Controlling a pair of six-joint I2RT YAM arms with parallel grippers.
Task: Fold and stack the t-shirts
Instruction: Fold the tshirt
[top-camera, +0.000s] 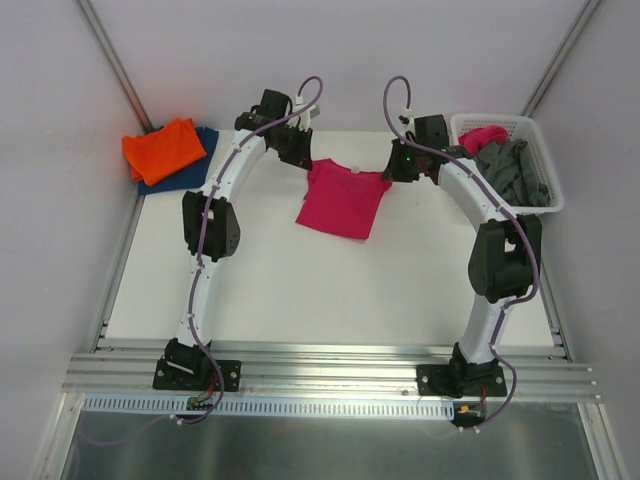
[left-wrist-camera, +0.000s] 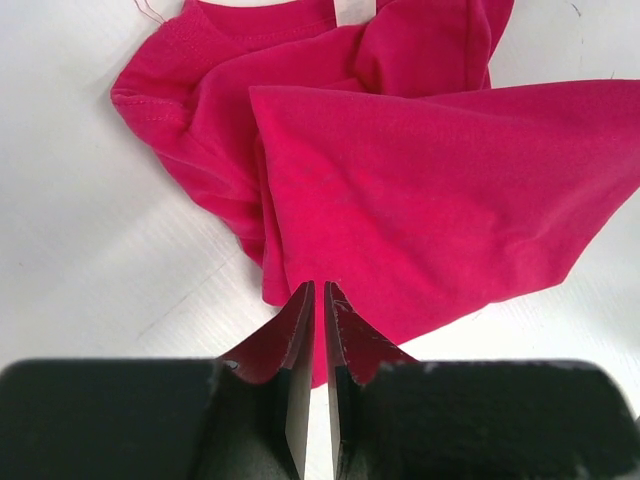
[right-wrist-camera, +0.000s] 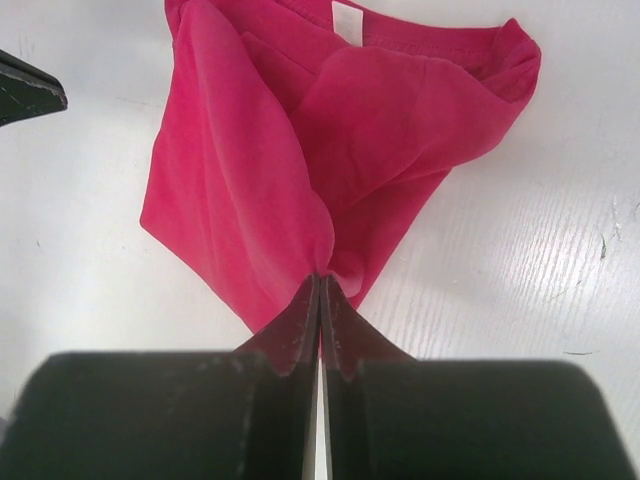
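A magenta-pink t-shirt (top-camera: 342, 200) lies at the back middle of the white table (top-camera: 300, 290), its top edge drawn up between my two grippers. My left gripper (top-camera: 306, 158) is at its left shoulder. In the left wrist view the left gripper (left-wrist-camera: 318, 286) is shut on the edge of the shirt (left-wrist-camera: 420, 190). My right gripper (top-camera: 394, 166) is at the right shoulder. In the right wrist view the right gripper (right-wrist-camera: 322, 278) is shut on a puckered fold of the shirt (right-wrist-camera: 250, 170). An orange t-shirt (top-camera: 163, 148) lies folded on a dark blue one (top-camera: 196, 165) at the back left.
A white lattice basket (top-camera: 540, 150) stands at the back right with grey shirts (top-camera: 512, 172) and a pink cloth (top-camera: 482, 136) in it. Metal rails (top-camera: 320, 365) run along the table's near edge. Grey walls close the back and sides.
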